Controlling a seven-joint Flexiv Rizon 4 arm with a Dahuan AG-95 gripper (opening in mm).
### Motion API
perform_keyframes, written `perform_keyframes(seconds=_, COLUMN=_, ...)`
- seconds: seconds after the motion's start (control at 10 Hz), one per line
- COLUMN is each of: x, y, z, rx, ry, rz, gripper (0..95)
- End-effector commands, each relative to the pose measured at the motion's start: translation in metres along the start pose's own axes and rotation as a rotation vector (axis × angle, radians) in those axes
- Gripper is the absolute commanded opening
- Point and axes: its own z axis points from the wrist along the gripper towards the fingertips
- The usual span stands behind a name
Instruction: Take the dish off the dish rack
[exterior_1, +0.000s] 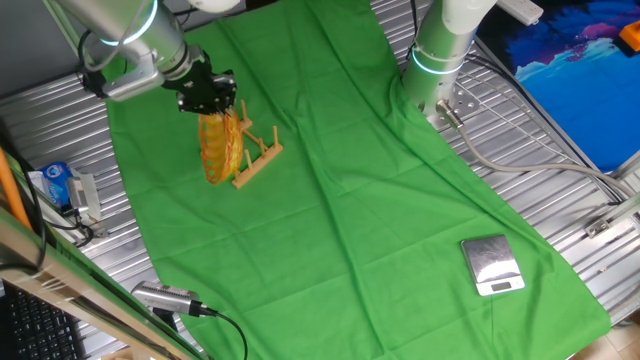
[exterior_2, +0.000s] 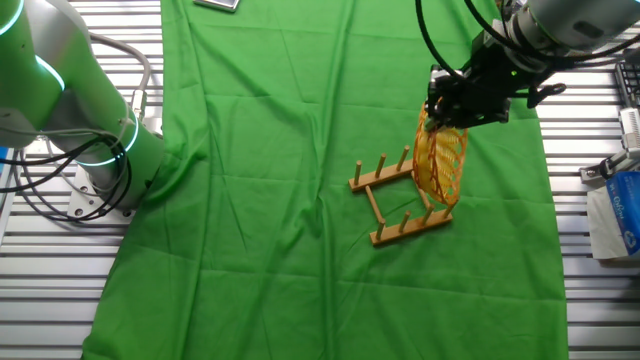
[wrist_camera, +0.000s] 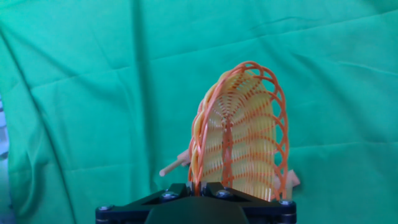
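The dish (exterior_1: 221, 148) is a yellow woven oval plate with orange-red streaks, held on edge in the air over the end of the dish rack (exterior_1: 258, 160), a small wooden rack with upright pegs. In the other fixed view the dish (exterior_2: 441, 165) hangs from my gripper over the right end of the rack (exterior_2: 400, 201). My gripper (exterior_1: 210, 103) is right above the dish and shut on its top rim. In the hand view the dish (wrist_camera: 239, 140) fills the middle, its rim pinched between my fingers, with my gripper (wrist_camera: 198, 186) at the bottom. Only bits of the rack (wrist_camera: 174, 165) show behind the dish.
A green cloth (exterior_1: 350, 200) covers the table. A square silver scale (exterior_1: 492, 265) lies at the near right. A second arm's base (exterior_1: 440, 50) stands at the back. A blue-and-white box (exterior_1: 60, 185) and cables lie off the cloth's left edge.
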Motion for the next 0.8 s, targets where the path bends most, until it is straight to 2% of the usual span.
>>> perform_keyframes(seconds=0.1, x=-0.009, y=-0.003, z=-0.004, rx=-0.004, ry=0.002, rz=0.020, gripper=0.0)
perform_keyframes(seconds=0.8, x=-0.042, y=-0.015, z=-0.003, rx=0.000, ry=-0.008, rz=0.089, gripper=0.0)
